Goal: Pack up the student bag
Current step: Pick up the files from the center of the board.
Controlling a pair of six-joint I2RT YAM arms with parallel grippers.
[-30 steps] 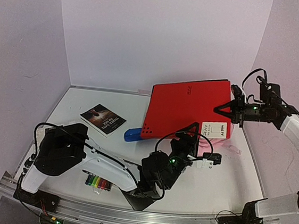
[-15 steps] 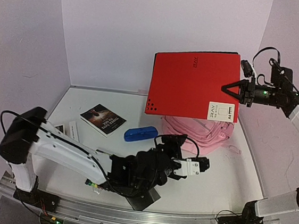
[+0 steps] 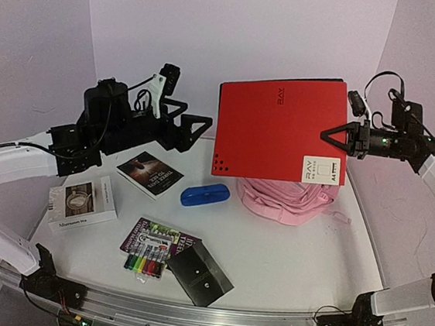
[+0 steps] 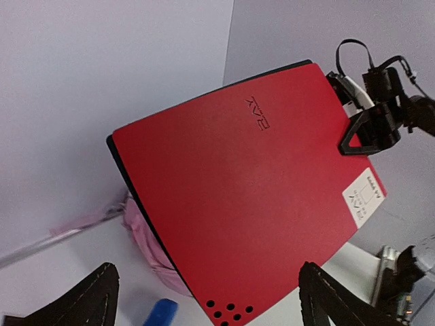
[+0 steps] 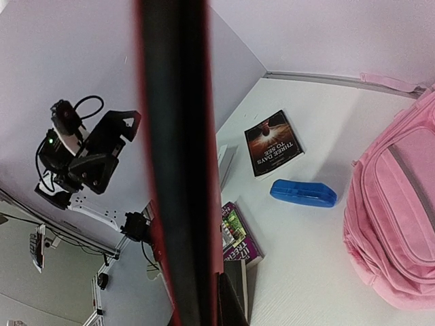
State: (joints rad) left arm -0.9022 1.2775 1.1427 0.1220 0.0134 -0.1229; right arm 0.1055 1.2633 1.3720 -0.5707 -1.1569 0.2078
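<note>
The student bag (image 3: 283, 201), a soft pink backpack, lies at the back right of the table, half hidden behind a large red folder (image 3: 279, 130). My right gripper (image 3: 331, 136) is shut on the folder's right edge and holds it upright in the air above the bag. The right wrist view shows the red folder (image 5: 173, 156) edge-on and the student bag (image 5: 394, 224) to the right of it. My left gripper (image 3: 194, 125) hangs open and empty in the air, left of the folder and apart from it. Its dark fingertips (image 4: 326, 299) frame the red folder (image 4: 251, 204) and a strip of the student bag (image 4: 146, 231).
On the table lie a dark paperback (image 3: 149, 174), a blue pencil case (image 3: 205, 195), a white box (image 3: 82, 203), a purple book (image 3: 155, 238), a pack of coloured markers (image 3: 143, 264) and a black case (image 3: 199, 274). White walls close the back and sides.
My left arm rose from low beside the bag to high on the left, its jaws opening wider. The right gripper lifted the red folder off the bag to upright.
</note>
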